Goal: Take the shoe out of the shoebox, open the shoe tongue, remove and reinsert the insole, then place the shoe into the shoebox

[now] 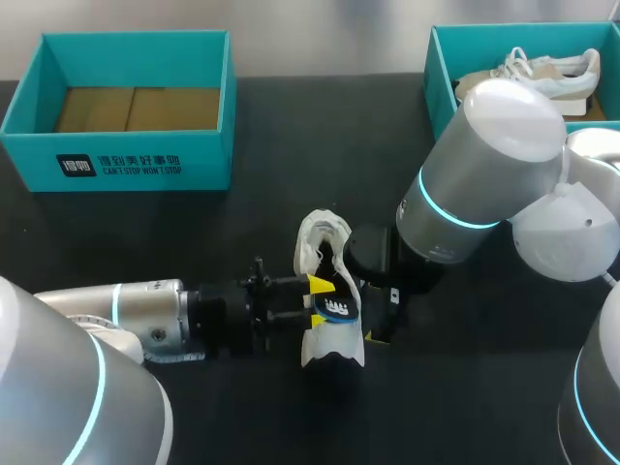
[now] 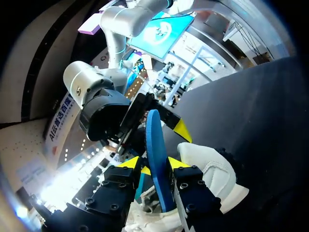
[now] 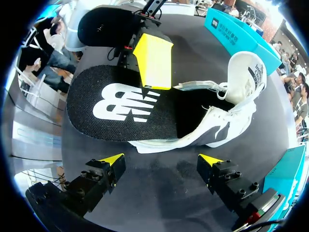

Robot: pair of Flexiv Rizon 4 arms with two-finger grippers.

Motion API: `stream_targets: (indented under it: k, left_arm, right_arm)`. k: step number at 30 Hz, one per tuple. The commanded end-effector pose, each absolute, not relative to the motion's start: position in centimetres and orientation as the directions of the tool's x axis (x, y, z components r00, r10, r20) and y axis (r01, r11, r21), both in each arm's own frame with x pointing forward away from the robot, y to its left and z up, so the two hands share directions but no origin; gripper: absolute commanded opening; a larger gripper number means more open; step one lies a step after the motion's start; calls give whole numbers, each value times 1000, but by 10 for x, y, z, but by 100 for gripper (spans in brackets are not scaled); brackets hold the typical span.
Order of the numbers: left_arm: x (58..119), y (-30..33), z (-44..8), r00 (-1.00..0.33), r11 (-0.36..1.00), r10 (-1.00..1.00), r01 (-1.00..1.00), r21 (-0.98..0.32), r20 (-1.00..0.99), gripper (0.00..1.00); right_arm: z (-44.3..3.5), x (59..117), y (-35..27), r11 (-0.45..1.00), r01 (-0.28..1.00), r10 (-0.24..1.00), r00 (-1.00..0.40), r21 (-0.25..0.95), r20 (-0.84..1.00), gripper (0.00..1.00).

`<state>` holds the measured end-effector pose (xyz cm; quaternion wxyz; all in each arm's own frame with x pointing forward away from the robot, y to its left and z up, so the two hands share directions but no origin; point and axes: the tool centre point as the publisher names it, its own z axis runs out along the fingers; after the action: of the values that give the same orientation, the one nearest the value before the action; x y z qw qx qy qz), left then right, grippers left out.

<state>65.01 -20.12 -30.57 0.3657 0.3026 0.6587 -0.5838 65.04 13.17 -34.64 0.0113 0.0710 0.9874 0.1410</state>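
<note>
A white shoe [image 1: 320,242] lies on the dark table, seen up close in the right wrist view as the shoe [image 3: 231,101]. A black-topped, blue-backed insole [image 1: 337,308] sticks partly out of its opening; the insole [image 3: 120,106] has its front end inside the shoe. My left gripper [image 1: 318,300] straddles the insole [image 2: 155,159] edge-on, with the jaws a little wider than the insole, so it is open. One of its fingers [image 3: 153,60] lies over the insole's top. My right gripper [image 3: 161,159] stands wide open and empty beside the shoe's sole.
A teal shoebox [image 1: 126,165] with only a cardboard floor stands at the back left. A second teal box [image 1: 441,87] at the back right holds another white shoe [image 1: 542,73]. My right arm's large joints [image 1: 484,165] hang over the table's right side.
</note>
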Motion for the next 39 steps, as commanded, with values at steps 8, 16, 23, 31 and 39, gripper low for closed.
stream_targets:
  k: [8,16,23,31,39]
  left_arm:
    - [647,-215,-304,-581,133,21,808,-574,-813,0]
    - [652,-212,-323,-533,119,38,842,-526,-845,0]
    - [666,-209,-340,-523,163,52,845,-510,-851,0]
    - [676,-210,-348,-518,232,61,838,-493,-853,0]
    - [667,-202,-338,-552,229,23,815,-533,-834,37]
  right_arm:
    - [-347,650,132,950,137,144,-990,279,-4,100]
    - [-347,650,132,950,137,144,-990,279,-4,100]
    - [-347,650,132,950,137,144,-990,279,-4,100]
    - [-347,650,132,950,137,144,-990,279,-4,100]
    - [-347,650,132,950,137,144,-990,279,-4,100]
